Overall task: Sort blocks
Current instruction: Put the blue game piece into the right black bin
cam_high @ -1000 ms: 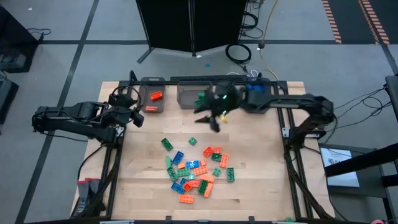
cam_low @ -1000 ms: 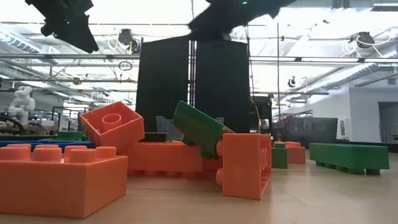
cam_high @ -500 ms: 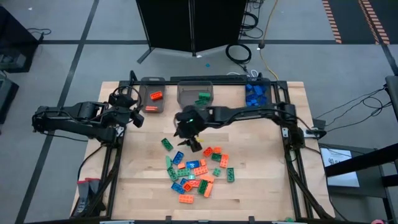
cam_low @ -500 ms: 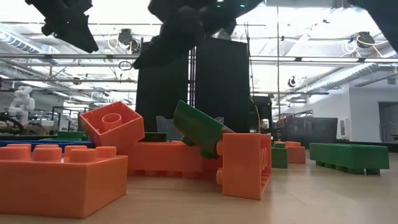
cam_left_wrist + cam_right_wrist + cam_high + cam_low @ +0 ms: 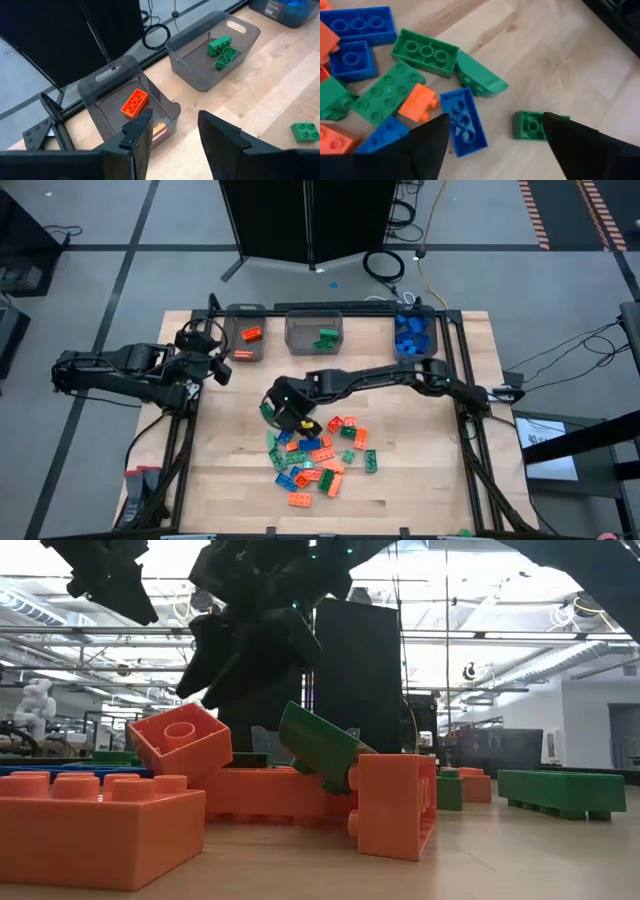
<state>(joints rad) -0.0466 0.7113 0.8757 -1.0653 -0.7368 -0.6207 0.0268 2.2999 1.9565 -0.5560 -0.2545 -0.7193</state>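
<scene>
While right gripper (image 5: 492,145) jaws gape, green block (image 5: 536,125) lies between

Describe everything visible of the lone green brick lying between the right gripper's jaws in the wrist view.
The small green brick is a glossy studded plastic piece lying flat, hollow underside up, on the bare wooden table. One round tube shows clearly; its far side is hidden behind a dark finger. It sits apart from the pile, touching no other brick, with the blue brick nearest. The right gripper hangs over it with jaws spread wide, not touching it.
</scene>
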